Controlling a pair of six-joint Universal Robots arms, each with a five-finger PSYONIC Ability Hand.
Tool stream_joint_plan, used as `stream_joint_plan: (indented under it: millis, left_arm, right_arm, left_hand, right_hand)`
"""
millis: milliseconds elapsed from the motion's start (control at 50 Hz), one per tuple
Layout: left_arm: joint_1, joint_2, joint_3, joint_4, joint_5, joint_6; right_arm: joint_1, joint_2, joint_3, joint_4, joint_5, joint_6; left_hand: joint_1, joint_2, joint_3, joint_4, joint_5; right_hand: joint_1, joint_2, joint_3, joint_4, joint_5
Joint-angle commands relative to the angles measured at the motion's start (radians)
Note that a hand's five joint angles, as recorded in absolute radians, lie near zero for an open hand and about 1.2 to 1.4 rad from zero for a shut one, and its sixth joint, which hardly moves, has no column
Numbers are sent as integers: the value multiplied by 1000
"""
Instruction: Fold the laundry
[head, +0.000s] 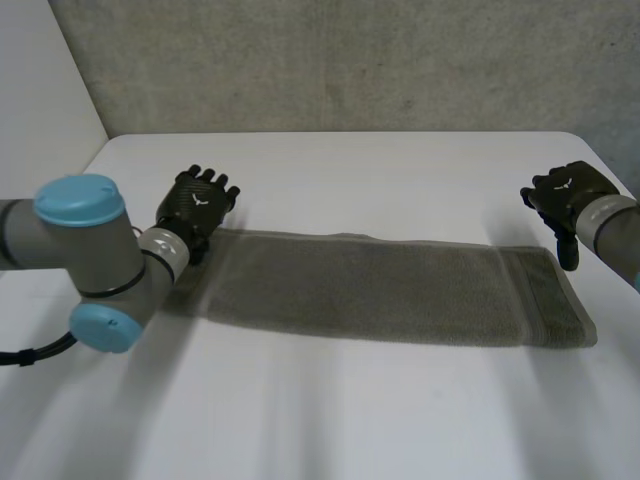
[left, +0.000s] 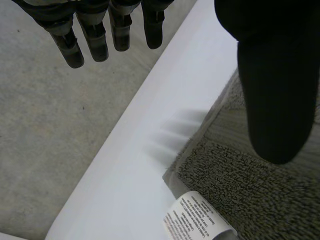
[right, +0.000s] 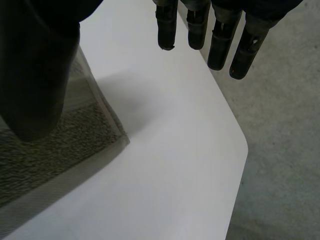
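Left hand open, fingers straight, holding nothing. It sits at the far left corner of the towel, thumb over the cloth, label near. Right hand is likewise open, at the far right corner. The towel lies flat on the worktop, long axis running hand to hand, each end nearest its own hand. A pinch at both corners looks due.

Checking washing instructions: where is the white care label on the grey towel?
In the left wrist view, the white care label sticks out from the corner of the grey towel near the left hand.
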Motion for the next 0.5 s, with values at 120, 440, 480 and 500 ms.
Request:
stream_joint_plan:
  millis: [120, 440, 480, 500]
  left_arm:
    - [12, 274, -291, 31, 6, -55]
    - [29, 391, -554, 286, 14, -457]
    - [30, 403, -555, 298, 12, -475]
    - [32, 412, -557, 303, 12, -489]
  right_arm:
    - [-5, -235, 406, -53, -113, 56]
    - [-104, -205, 745, -474, -188, 142]
    - [-104, -193, 742, -483, -186, 142]
    - [-106, -187, 739, -488, -186, 141]
  left_hand:
    - [3, 7, 5, 7, -25]
    - [3, 7, 5, 7, -25]
    - [3, 7, 5, 7, -25]
    - [3, 7, 5, 7, -25]
  right_hand:
    - [-61, -71, -66, -81, -62]
    - [257, 247, 252, 237, 256]
    - [269, 259, 264, 249, 268]
    - [298, 288, 293, 278, 298]
